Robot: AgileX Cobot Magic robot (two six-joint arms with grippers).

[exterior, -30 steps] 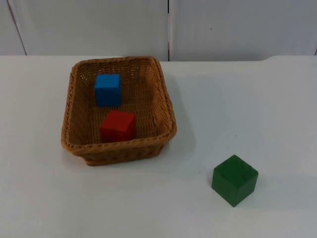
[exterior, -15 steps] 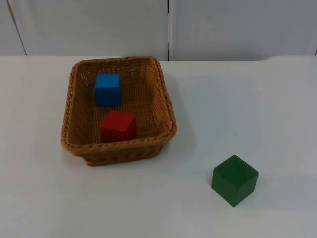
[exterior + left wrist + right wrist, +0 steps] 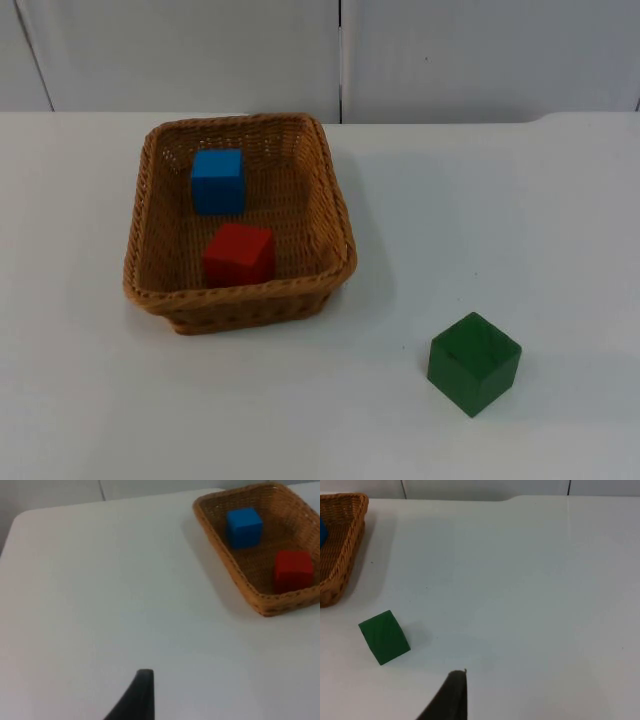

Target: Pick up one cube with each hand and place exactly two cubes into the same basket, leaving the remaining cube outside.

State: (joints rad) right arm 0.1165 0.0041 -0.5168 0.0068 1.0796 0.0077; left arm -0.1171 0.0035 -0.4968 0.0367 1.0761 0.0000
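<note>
Each gripper's state cannot be told: the left gripper [image 3: 142, 692] hangs over bare white bench [image 3: 520, 220] well apart from the wicker basket [image 3: 335, 215] holding blue cube [image 3: 218, 180] and red cube [image 3: 239, 254], the right gripper [image 3: 452, 695] near the green cube [image 3: 474, 362] outside.

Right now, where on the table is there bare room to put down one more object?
Bare white table lies left of the basket, along the near edge, and between the basket and the green cube. The far right side up to the partition wall is free too. Inside the basket there is still room for one more cube beside the blue cube and red cube.
</note>
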